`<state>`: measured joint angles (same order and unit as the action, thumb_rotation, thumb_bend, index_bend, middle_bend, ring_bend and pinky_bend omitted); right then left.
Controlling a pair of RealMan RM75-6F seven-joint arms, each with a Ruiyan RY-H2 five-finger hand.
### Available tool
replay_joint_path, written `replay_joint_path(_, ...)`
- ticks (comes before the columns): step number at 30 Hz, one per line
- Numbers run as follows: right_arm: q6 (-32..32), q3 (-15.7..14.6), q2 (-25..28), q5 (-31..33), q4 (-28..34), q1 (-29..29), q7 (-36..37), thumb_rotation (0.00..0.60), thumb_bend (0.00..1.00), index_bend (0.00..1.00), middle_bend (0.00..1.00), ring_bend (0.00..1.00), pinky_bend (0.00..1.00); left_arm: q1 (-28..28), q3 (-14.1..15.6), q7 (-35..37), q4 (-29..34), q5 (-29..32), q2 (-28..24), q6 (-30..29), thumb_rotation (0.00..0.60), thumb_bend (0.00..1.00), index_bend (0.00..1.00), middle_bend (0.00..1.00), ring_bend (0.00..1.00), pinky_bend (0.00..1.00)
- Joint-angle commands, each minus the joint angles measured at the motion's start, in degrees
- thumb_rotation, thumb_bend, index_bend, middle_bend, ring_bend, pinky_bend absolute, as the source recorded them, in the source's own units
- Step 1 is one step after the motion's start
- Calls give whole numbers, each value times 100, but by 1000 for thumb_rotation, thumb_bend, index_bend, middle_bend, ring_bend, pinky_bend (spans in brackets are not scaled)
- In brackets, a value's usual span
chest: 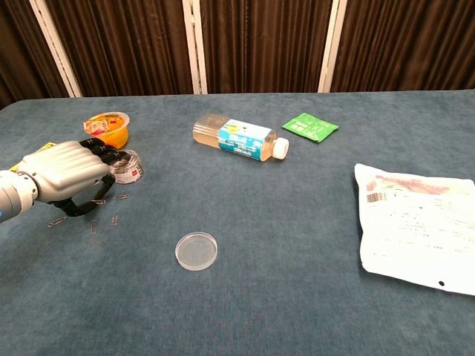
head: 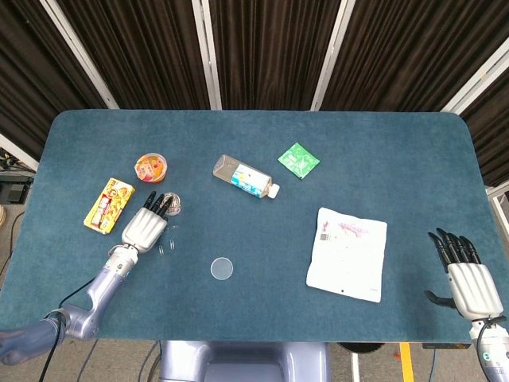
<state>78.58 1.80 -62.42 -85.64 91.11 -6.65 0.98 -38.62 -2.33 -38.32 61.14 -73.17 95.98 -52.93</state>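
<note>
My left hand [head: 146, 224] [chest: 65, 174] hovers low over several loose paper clips [chest: 115, 218] on the blue table, fingers curled down and the thumb tucked beneath. Its fingertips reach a small clear jar [head: 173, 205] [chest: 127, 166]. One clip [chest: 97, 202] lies right at the thumb; whether the hand pinches it is too small to see. My right hand [head: 466, 272] shows only in the head view, over the table's front right corner, with spread fingers and nothing in them.
Behind the left hand stand an orange cup [head: 151, 167] [chest: 108, 126] and a yellow snack bar [head: 110, 204]. A bottle [head: 245, 177] [chest: 239, 139] lies mid-table, a green packet [head: 298, 160] [chest: 310, 126] beyond it. A clear round lid [head: 222, 268] [chest: 197, 251] and white bag [head: 347, 253] [chest: 415, 226] lie nearer.
</note>
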Motion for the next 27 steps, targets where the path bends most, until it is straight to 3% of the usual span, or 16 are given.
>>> replay_joint_path(1,-5,-9,7,-13,5,-2,18,600,0,0,0,0,0,4,-2,-16,-15,9,8,-10,600,379,528,0,0,0)
replay_joint_path(14,-9,-27,15,-32,4,-7,27,600,0,0,0,0,0,33,4,2,2,-22,-14,-92,600,422,564,0,0,0)
replay_joint_path(27,-9,-39,25,-40,14,-8,34,600,0,0,0,0,0,57,22,-26,-30,-11,-10,-97,600,578,599,0,0,0)
